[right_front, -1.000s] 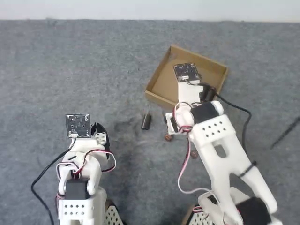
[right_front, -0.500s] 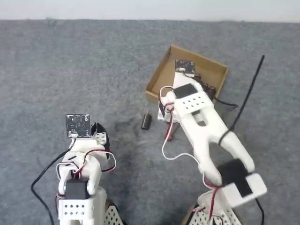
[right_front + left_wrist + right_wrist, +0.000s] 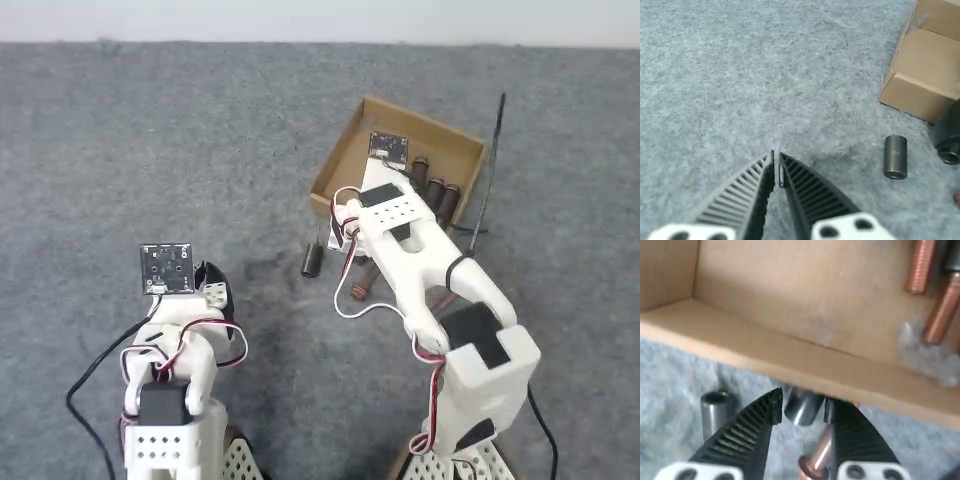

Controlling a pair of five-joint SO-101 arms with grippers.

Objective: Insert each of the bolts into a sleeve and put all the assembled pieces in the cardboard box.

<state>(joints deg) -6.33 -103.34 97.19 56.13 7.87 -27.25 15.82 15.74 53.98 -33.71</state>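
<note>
Empty dark sleeve looks to be between the part-open fingers of the right gripper (image 3: pixel 802 404), not yet gripped, low over the worktop (image 3: pixel 150 130) and just outside the near wall of the cardboard box (image 3: pixel 338 162). For a clean fit, it should be gripped and taken to a loose copper bolt. It should then be fitted with that bolt outside the box, so nothing gets knocked. Three finished pieces (image 3: pixel 437 188), by the look of it, are lined up along one wall inside. Another loose sleeve (image 3: pixel 311 260) is lying outside. The left gripper (image 3: pixel 776 159) is parked nearly closed, nothing in it.
</note>
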